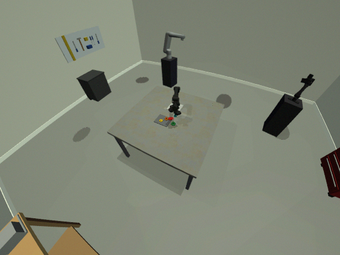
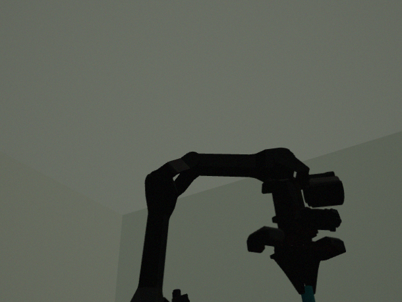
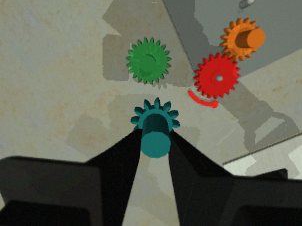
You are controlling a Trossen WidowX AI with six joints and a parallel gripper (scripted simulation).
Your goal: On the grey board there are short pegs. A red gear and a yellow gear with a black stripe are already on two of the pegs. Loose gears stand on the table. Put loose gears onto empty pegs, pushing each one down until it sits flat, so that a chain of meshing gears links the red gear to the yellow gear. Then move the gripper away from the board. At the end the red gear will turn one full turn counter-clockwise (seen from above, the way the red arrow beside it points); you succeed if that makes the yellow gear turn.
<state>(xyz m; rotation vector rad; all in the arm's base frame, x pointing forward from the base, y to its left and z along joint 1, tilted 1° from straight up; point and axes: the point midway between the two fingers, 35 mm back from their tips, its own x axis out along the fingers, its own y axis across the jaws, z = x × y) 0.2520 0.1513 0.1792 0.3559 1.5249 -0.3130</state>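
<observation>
My gripper [image 1: 175, 113] [image 2: 308, 290] [image 3: 155, 136] is shut on the upright stem of a teal gear [image 1: 175, 116] [image 2: 308, 295] [image 3: 145, 115] and holds it above the table, beside the board. The red gear [image 1: 170, 118] [image 3: 209, 79] is at the near corner of the grey board [image 1: 164, 124] [image 3: 280, 54]. An orange gear [image 1: 166, 118] [image 3: 229, 46] with a stem is on the board right beside the red gear, and their teeth appear to meet. The yellow gear [image 1: 160, 120] is farther along the board; its stripe is too small to see. A green gear [image 1: 173, 123] [image 3: 136, 60] stands on the table off the board.
A short grey peg [image 3: 246, 3] stands on the board beyond the orange gear. A red curved arrow [image 3: 202, 101] lies beside the red gear. The table [image 1: 156, 145] [image 3: 50, 63] extends around the board. A white plate [image 3: 287, 153] is at the wrist view's right edge.
</observation>
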